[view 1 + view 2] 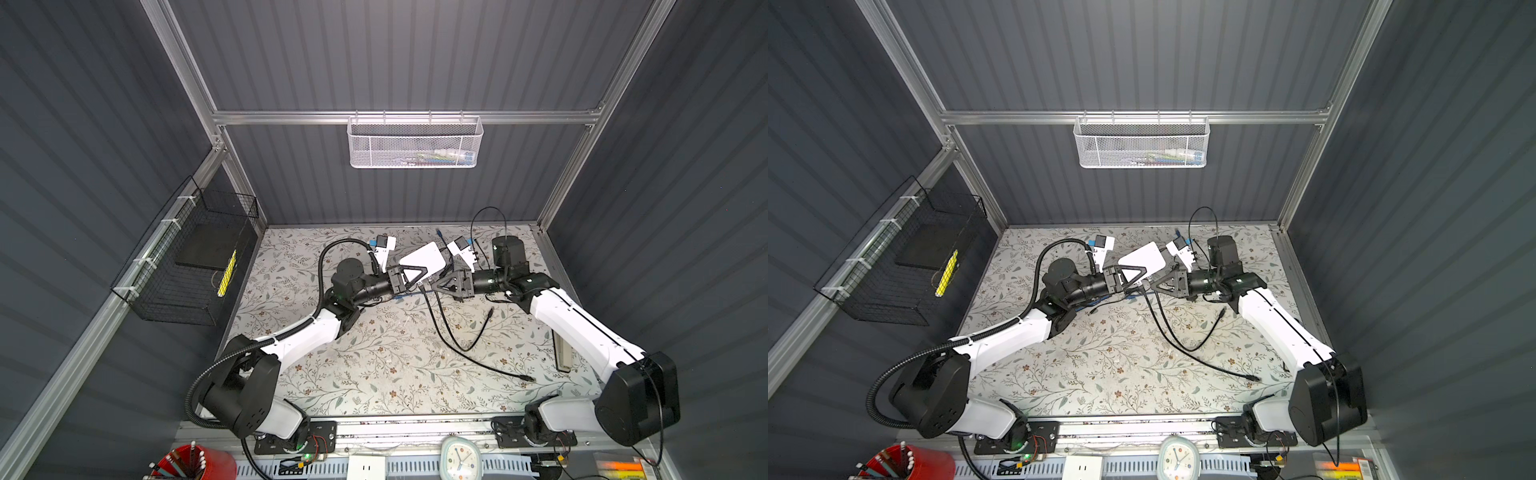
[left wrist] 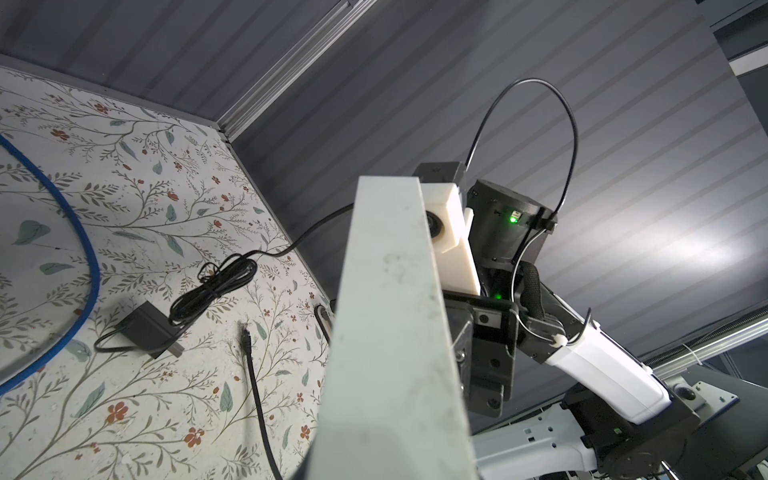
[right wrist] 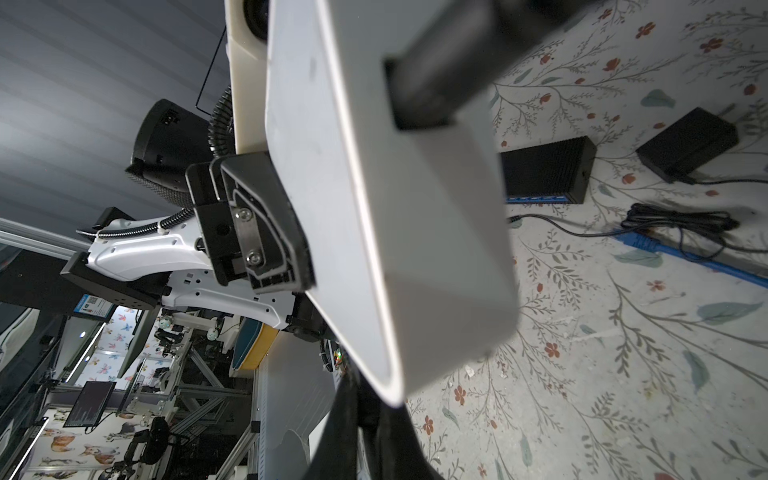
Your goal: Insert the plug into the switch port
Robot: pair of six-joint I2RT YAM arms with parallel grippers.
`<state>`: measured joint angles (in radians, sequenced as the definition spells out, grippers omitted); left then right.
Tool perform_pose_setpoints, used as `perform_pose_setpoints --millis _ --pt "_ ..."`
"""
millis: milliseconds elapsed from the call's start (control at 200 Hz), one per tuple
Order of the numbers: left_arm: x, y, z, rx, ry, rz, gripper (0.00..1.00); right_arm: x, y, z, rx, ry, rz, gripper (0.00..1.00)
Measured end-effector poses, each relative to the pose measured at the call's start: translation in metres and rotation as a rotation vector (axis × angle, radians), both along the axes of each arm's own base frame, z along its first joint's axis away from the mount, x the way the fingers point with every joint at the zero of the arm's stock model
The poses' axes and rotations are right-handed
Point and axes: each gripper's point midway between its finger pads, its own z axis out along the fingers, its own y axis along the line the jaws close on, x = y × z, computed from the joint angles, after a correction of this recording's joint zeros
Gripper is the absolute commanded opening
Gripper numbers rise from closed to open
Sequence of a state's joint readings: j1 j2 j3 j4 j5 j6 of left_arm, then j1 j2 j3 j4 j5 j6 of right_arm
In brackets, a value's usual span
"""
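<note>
In both top views my left gripper (image 1: 420, 275) (image 1: 1142, 275) is shut on a flat white switch (image 1: 422, 257) (image 1: 1144, 255), held tilted above the floral table. The switch stands up the middle of the left wrist view (image 2: 395, 332) and hides that gripper's fingers. One left finger (image 3: 266, 224) shows in the right wrist view, pressed on the switch's (image 3: 374, 232) lit face. My right gripper (image 1: 431, 287) (image 3: 365, 419) is shut on a black plug (image 3: 368, 399) at the switch's near corner. Its cable (image 1: 451, 340) hangs to the table. Whether the plug sits in a port is hidden.
On the table lie a black box with a blue strip (image 3: 544, 170), a black adapter (image 2: 145, 332) with coiled cord (image 2: 212, 286), a blue cable (image 2: 89, 266) and loose cable ends (image 1: 490, 311) (image 1: 528, 378). Another dark plug (image 3: 436, 79), blurred, sits in a port in the switch's grey side.
</note>
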<state>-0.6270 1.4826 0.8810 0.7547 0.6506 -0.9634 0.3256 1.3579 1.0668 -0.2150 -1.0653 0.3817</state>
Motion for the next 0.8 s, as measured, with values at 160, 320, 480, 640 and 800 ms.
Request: perform_pose_setpoints --millis 160,320,480,640,800 --pt "0.001 -0.01 -0.001 0.004 0.0 -0.029 0.0 0.002 -0.012 0.0 -0.004 -0.007 -0.041 0.0" --pt "-0.005 -0.016 -0.002 0.021 -0.003 -0.054 0.0 -0.002 -0.02 0.001 0.009 0.014 -0.041 0.0" --pt "-0.006 -0.017 -0.003 0.039 -0.009 -0.055 0.0 -0.002 -0.021 0.0 0.021 0.032 -0.033 0.0" --pt "-0.004 -0.016 -0.008 0.055 0.003 -0.042 0.0 0.0 -0.019 -0.004 0.026 0.06 -0.026 0.0" --pt "0.0 -0.015 -0.005 0.049 -0.006 -0.018 0.0 0.004 -0.017 0.0 0.046 0.071 -0.035 0.0"
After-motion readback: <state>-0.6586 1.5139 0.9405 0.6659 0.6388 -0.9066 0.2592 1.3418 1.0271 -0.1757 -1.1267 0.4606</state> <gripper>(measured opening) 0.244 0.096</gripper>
